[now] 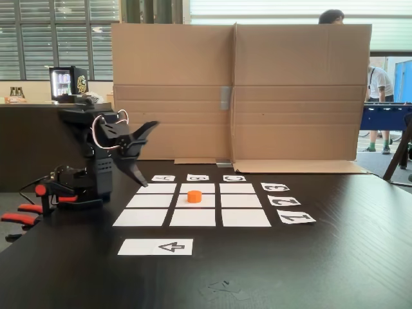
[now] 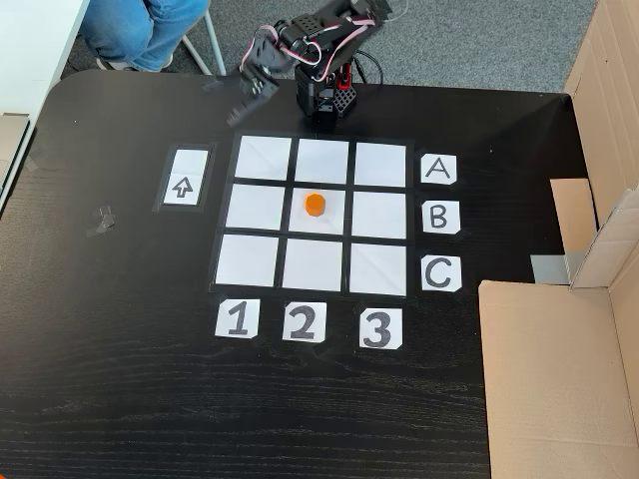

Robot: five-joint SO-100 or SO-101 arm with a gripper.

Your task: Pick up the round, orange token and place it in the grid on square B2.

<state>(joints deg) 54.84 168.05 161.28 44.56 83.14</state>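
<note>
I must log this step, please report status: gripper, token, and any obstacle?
Gripper open, raised beside grid, holding nothing. Orange token upright on square B2. Nothing in the way.

I have two standing cameras. One fixed view sits low, almost at the height of the table [image 1: 335,257], and looks across it toward a cardboard wall [image 1: 238,90]; here the arm [image 1: 103,154] is on the left and the grid [image 1: 193,205] is in the middle distance. The other fixed view is high and looks steeply down, with the arm [image 2: 319,50] at the top edge. Both fixed views share the grid [image 2: 313,218], the arrow strip [image 1: 156,246] and the arm.
</note>
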